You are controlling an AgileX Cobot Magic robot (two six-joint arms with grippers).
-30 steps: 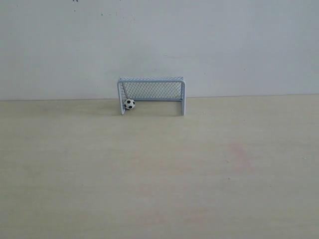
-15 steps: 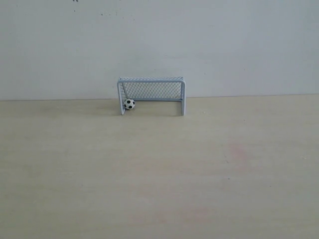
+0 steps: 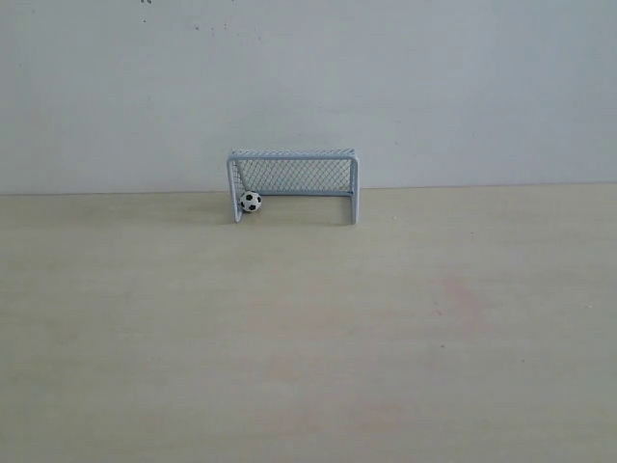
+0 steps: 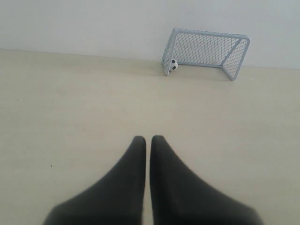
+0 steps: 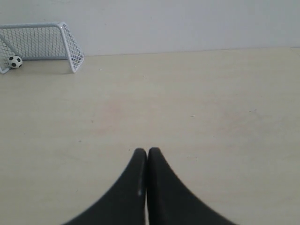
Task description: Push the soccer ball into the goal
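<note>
The small black-and-white soccer ball [image 3: 251,202] rests inside the goal [image 3: 293,154], tucked against its left post, at the far edge of the table by the wall. Both wrist views show the same: the ball [image 4: 173,65] just inside the goal frame [image 4: 208,33], and the ball [image 5: 15,62] under the goal net [image 5: 35,25]. My left gripper [image 4: 148,139] is shut and empty, far back from the goal. The right gripper [image 5: 147,151] is also shut with nothing in it, well away from the goal. Neither gripper appears in the exterior view.
A pale wooden tabletop [image 3: 308,328] stretches from the goal toward the camera. A plain light wall [image 3: 308,87] rises directly behind the goal.
</note>
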